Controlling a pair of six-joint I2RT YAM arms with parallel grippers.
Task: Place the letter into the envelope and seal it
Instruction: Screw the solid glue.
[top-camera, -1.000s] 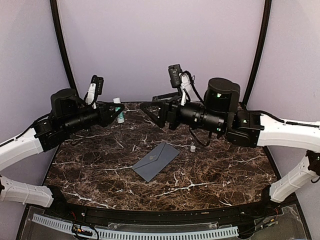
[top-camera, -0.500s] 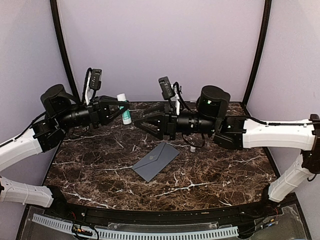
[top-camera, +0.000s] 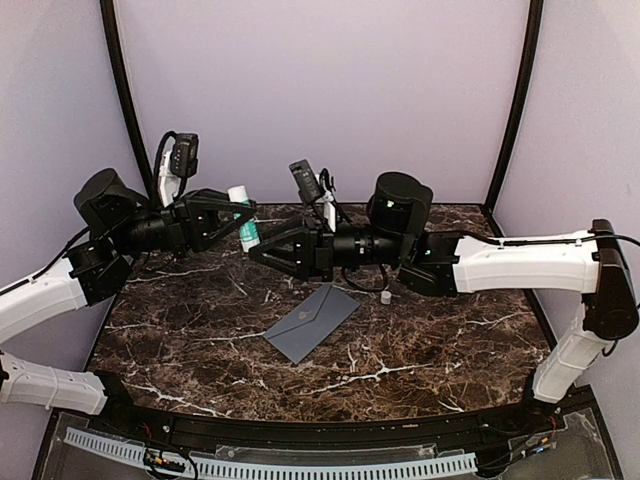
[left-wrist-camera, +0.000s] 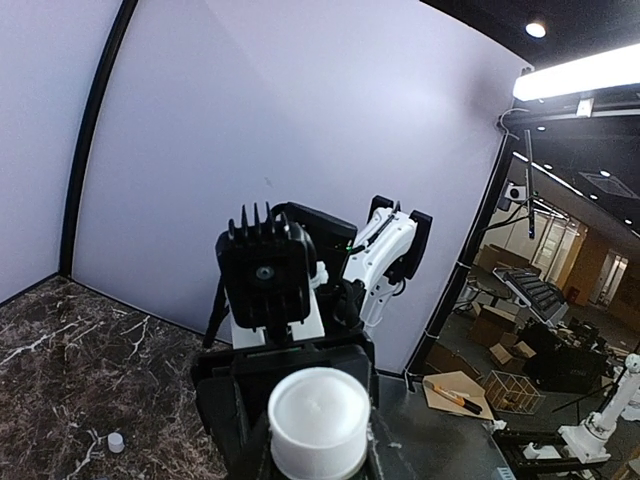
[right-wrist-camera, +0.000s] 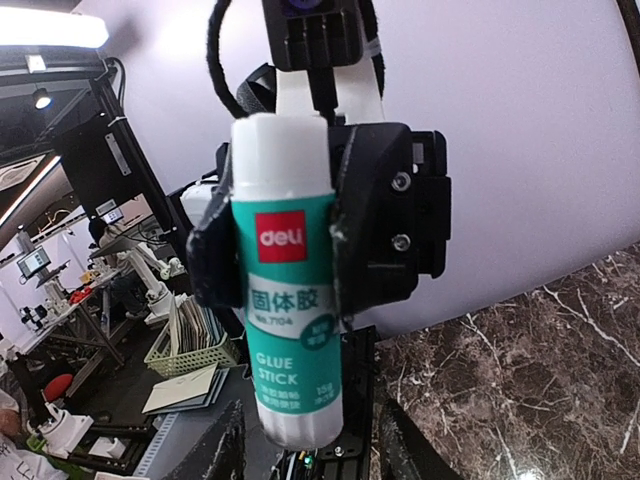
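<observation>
The slate-grey envelope (top-camera: 312, 322) lies flat on the marble table (top-camera: 450, 340) with its pointed flap folded down. The letter does not show in any view. My left gripper (top-camera: 236, 214) is shut on a teal-and-white glue stick (top-camera: 243, 216), held in the air at the back left. The stick's label faces the right wrist camera (right-wrist-camera: 290, 300) and its white end faces the left wrist camera (left-wrist-camera: 318, 420). My right gripper (top-camera: 254, 251) is open, its fingers (right-wrist-camera: 225, 445) standing on either side of the stick's lower end without touching it.
A small white cap (top-camera: 385, 297) stands on the table right of the envelope, below the right arm. Black frame posts (top-camera: 125, 90) and pale walls close the back. Both arms stretch across the rear of the table above the surface.
My right arm has reached left until its fingers flank the glue stick's end, and its jaws have narrowed. The left gripper has swung the stick slightly right and up.
</observation>
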